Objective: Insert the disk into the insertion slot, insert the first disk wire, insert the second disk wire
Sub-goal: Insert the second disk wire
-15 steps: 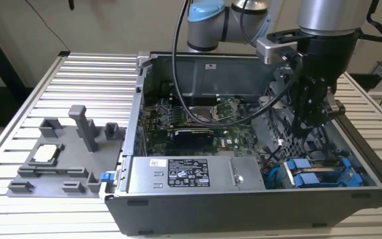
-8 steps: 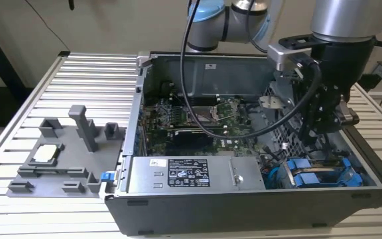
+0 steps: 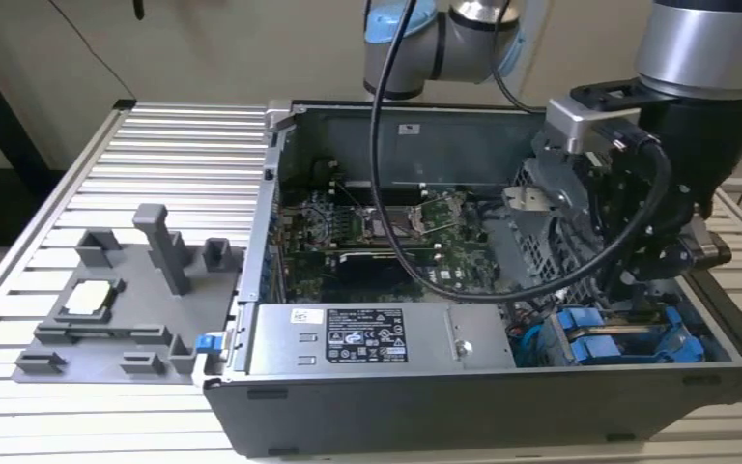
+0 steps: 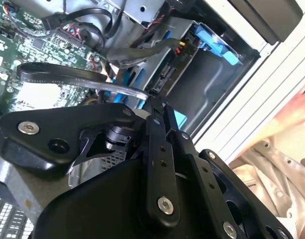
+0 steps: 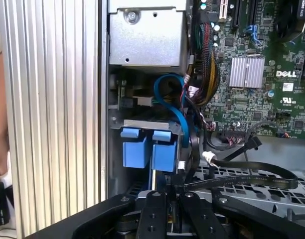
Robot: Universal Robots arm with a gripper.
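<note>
My gripper (image 3: 629, 282) reaches down into the open computer case at the exterior view's right, over the drive cage. In both wrist views its black fingers (image 4: 155, 105) (image 5: 170, 193) stand close together, shut on the end of a flat black disk wire (image 4: 58, 75) (image 5: 252, 177). Just beyond the fingertips is the insertion slot (image 4: 207, 84), a grey sheet-metal bay. Two blue carrier ends (image 5: 135, 147) (image 3: 603, 345) sit in the cage. The disk's dark edge shows between them. A connector port (image 4: 167, 74) shows at the bay's near end.
A grey power-supply box (image 3: 364, 338) with a white sticker lies beside the cage. The green motherboard (image 5: 262, 74), a blue cable loop (image 5: 167, 99) and bundled wires (image 5: 207, 64) crowd the case. A grey fixture tray (image 3: 100, 309) sits on the slatted table (image 3: 152, 164).
</note>
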